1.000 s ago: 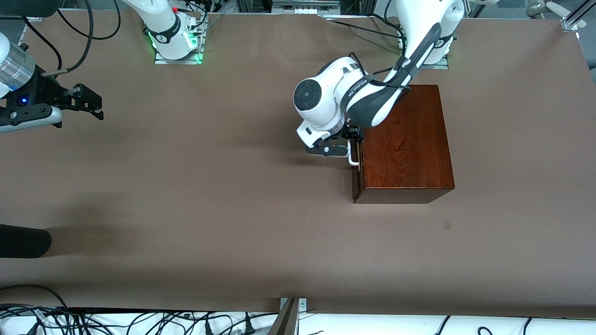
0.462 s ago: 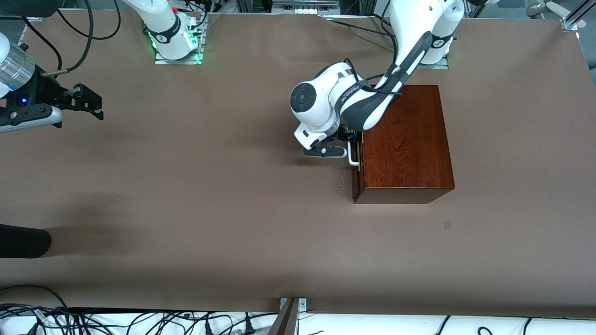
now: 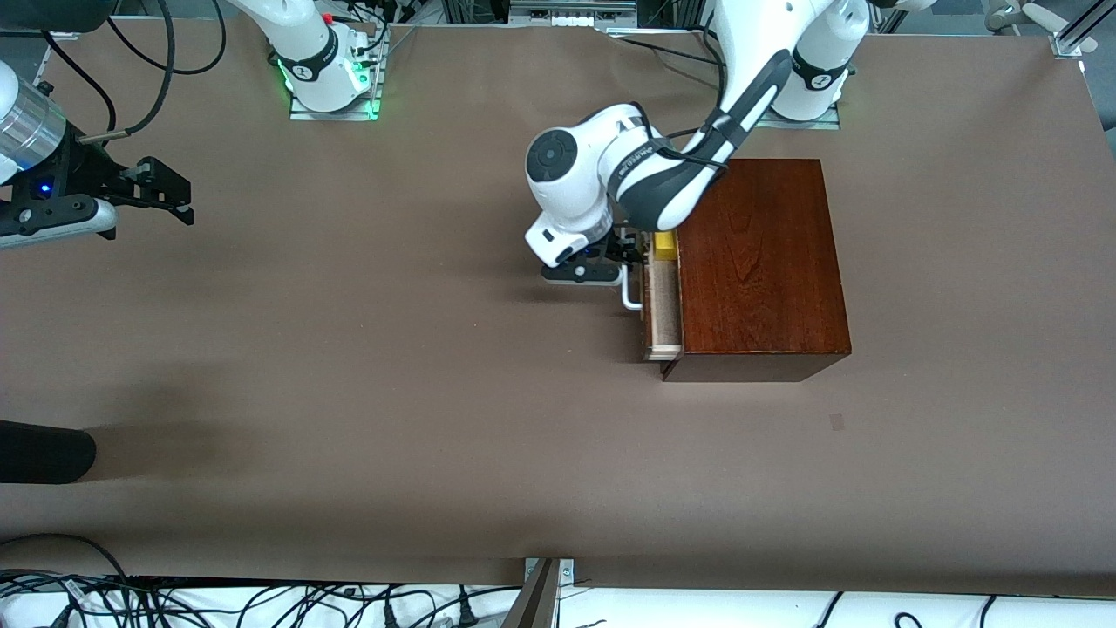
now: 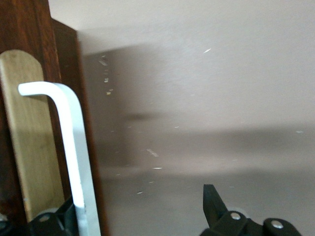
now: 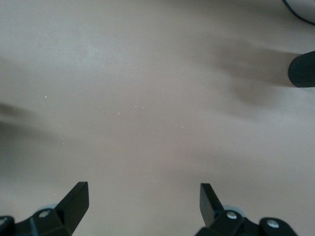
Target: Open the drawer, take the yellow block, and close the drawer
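One drawer (image 3: 661, 305) is seen partly slid out of the wooden box (image 3: 760, 262), and one yellow block (image 3: 666, 245) lies in it, half hidden under the left arm. The left gripper (image 3: 626, 262) is at the white handle (image 4: 74, 162), its fingers (image 4: 212, 201) spread wide, one finger pressed against the bar. The right gripper (image 5: 142, 206) waits above bare surface (image 3: 392, 392) at the right arm's end, its fingers spread wide and empty.

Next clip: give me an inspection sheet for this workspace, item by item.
Surface: brown table, a small mark near the wooden box.
Job's things: drawer partly out; yellow block inside it.
Clutter: nothing seen.
Grippers: left pincer open, hooking the white handle; right pincer open, waiting over its arm's end of the table.
Cables: bundles off the table edges.
Surroundings: dark object at the table's edge.
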`<state>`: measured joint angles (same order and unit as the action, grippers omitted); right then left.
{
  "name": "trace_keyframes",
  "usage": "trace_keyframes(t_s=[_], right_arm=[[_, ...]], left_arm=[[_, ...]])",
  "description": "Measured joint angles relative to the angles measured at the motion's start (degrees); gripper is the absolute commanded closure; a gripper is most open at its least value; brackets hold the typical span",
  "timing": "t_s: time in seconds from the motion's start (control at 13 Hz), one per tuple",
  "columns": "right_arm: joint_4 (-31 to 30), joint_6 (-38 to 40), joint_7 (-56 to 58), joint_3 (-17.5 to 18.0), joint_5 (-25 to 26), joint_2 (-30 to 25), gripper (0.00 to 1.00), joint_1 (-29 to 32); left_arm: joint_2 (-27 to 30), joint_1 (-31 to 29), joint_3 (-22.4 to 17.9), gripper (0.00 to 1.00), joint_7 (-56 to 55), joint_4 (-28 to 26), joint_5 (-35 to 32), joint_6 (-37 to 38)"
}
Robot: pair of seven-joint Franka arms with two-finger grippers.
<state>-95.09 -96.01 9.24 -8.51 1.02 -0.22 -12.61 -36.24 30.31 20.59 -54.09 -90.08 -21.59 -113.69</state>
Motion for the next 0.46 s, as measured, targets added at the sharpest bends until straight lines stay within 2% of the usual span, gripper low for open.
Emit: trace_keyframes(t_s=[0.23,0.46], right_arm=[[0.0,0.0,0.0,0.0,0.0,0.0,0.00,0.0],[0.0,0.0,0.0,0.0,0.0,0.0,0.00,0.0]], left_arm=[[-0.3,0.7,0.1,0.00,-2.9,0.8,0.4,-3.7],[-1.0,1.8,0.1,0.00,-3.7,2.1,0.6,-4.2]])
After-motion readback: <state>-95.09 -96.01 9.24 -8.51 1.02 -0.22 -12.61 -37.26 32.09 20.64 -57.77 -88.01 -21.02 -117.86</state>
